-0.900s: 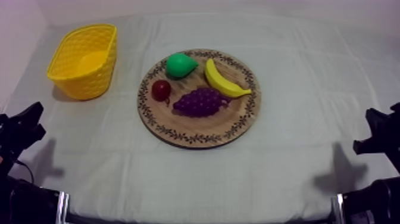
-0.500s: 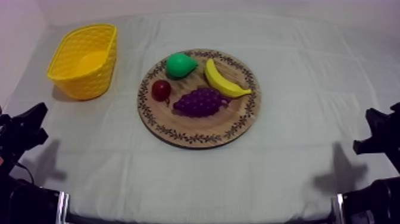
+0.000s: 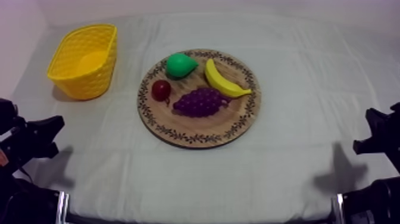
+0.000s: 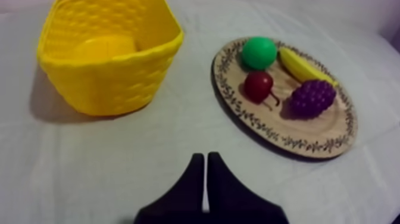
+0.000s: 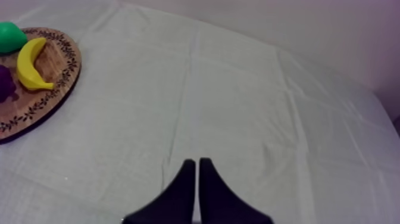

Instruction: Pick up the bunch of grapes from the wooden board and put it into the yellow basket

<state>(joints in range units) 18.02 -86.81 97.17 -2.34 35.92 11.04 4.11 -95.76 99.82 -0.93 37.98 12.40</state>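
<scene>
The purple bunch of grapes (image 3: pixel 201 102) lies on the round wooden board (image 3: pixel 178 134) at the middle of the table, apart from both grippers. To the far left of the board stands the yellow basket (image 3: pixel 89 83). My left gripper (image 3: pixel 55 136) sits low at the left, nearer than the basket. Its fingers lie together as a narrow wedge (image 4: pixel 205 159), shut on nothing, and point between the basket (image 4: pixel 113 83) and the grapes (image 4: pixel 311 98). My right gripper (image 3: pixel 370 128) rests low at the right, shut (image 5: pixel 196 162) over bare cloth, far from the board (image 5: pixel 53 65).
A green pear (image 3: pixel 180 65), a banana (image 3: pixel 223 80) and a small red fruit (image 3: pixel 161 90) share the board; the red fruit and the banana flank the grapes. Open cloth lies between the board and the basket, and wide cloth spreads to the right.
My left gripper has swung inward, to the right and slightly nearer, over the left of the table. The right arm and the fruit have not moved.
</scene>
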